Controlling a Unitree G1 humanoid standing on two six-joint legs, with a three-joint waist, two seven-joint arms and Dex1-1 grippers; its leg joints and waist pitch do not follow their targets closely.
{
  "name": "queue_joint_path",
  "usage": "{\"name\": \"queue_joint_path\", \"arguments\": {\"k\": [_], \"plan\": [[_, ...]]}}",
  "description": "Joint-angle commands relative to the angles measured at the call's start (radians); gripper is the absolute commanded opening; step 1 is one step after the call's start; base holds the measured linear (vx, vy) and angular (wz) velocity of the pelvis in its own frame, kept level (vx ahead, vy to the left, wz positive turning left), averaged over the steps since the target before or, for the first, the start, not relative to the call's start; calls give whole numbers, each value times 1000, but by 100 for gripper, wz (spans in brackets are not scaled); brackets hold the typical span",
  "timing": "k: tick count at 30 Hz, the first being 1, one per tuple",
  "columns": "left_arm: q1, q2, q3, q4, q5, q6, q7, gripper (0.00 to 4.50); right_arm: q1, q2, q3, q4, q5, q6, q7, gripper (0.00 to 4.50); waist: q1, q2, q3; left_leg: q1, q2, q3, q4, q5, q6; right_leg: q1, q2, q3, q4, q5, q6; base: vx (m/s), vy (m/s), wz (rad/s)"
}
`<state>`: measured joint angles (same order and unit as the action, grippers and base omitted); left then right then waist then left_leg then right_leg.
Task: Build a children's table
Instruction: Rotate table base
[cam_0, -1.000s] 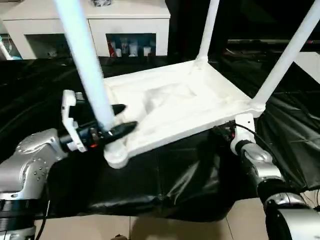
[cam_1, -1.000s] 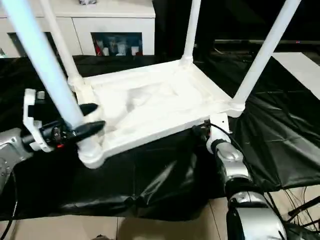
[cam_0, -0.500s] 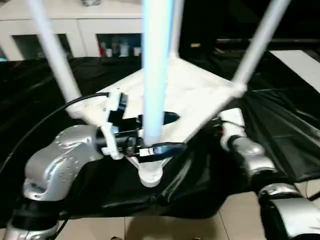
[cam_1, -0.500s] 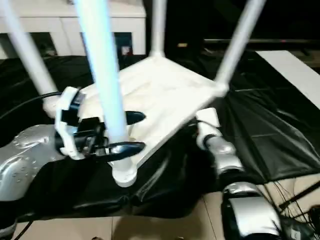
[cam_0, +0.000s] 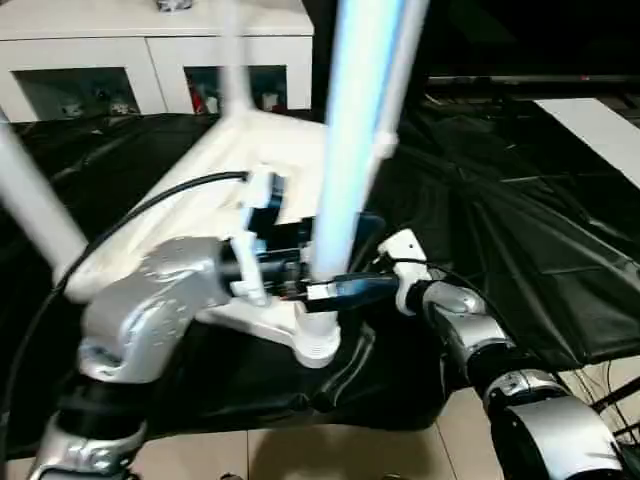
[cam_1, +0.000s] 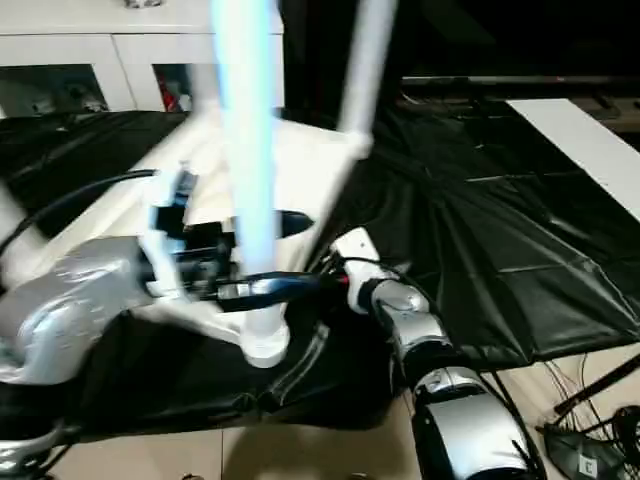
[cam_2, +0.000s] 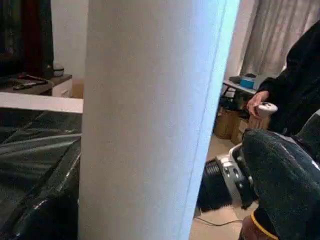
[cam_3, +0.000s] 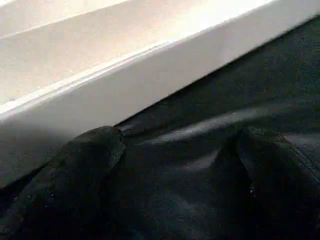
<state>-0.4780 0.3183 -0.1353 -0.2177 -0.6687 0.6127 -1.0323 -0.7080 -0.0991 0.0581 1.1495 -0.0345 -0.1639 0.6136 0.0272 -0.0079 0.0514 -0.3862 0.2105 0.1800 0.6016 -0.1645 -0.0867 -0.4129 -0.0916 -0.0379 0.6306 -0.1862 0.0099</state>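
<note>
Since 1.0 s ago the table top (cam_0: 250, 160) has swung round on the counter (cam_0: 520, 250): the corner with the near leg (cam_0: 350, 170), then at the left of the head views, now sits at centre, and the far legs have crossed from right to left. The left end effector (cam_0: 335, 262) pinches the near leg low down, just above its corner socket (cam_0: 318, 345), 1 finger on each side; likely this grip is what turns the upturned table. The right end effector (cam_3: 175, 165) has its fingers spread, lying on the black drape just beside the top's edge, probably to steady it. Table rests upside down, legs up. A person holding a controller (cam_2: 265, 107) shows in the left wrist view.
</note>
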Motion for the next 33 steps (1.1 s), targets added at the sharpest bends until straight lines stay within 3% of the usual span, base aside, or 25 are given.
{"name": "queue_joint_path", "arguments": {"k": [1, 7, 11, 18, 22, 28, 31, 33], "plan": [[-29, -26, -48, 3, 14, -23, 5, 450, -27, 58, 53, -12, -15, -19, 57, 443, 11, 4, -66, 14, 8, 5, -72, -250, 27, 55, -26, 23, -66, -133, -270, 0, 0, 0], [-85, -53, -68, 154, 190, -146, 108, 450, -35, 32, 53, 15, -56, -33, -79, 443, 14, 6, -65, 14, 7, 3, -74, -262, 22, 53, -26, 22, -71, -150, -254, 0, 0, 0], [-116, -38, -63, 245, 270, -207, 157, 450, -53, 7, 6, 36, -45, -9, -171, 443, 17, 8, -69, 18, 6, 3, -72, -256, 17, 52, -26, 23, -69, -142, -248, 0, 0, 0], [-126, 6, -64, 320, 339, -278, 142, 450, -62, -36, -56, 50, -8, -8, -269, 443, 28, 11, -71, 17, 4, 5, -70, -229, 24, 53, -25, 21, -63, -85, -256, 0, 0, 0], [-113, 26, -66, 309, 331, -253, 123, 450, -62, -46, -70, 50, 2, -9, -273, 443, 30, 12, -71, 18, 4, 5, -71, -244, 17, 52, -25, 21, -63, -96, -256, 0, 0, 0], [-34, 119, -131, 242, 335, -149, 51, 450, -47, -90, -93, 14, 29, -15, -184, 443, 33, 13, -70, 19, 7, 5, -71, -251, 22, 50, -24, 20, -61, -96, -261, 0, 0, 0], [58, 98, -197, 271, 431, -159, 145, 450, 1, -200, -37, -56, -11, -5, -38, 443, 36, 10, -66, 20, 9, 7, -72, -273, 22, 49, -21, 21, -69, -124, -249, 0, 0, 0], [68, 87, -202, 283, 438, -155, 161, 450, 13, -226, -26, -75, -19, 4, -5, 443, 46, 9, -69, 19, 7, 7, -70, -256, 24, 52, -24, 23, -71, -129, -241, 0, 0, 0]]}}
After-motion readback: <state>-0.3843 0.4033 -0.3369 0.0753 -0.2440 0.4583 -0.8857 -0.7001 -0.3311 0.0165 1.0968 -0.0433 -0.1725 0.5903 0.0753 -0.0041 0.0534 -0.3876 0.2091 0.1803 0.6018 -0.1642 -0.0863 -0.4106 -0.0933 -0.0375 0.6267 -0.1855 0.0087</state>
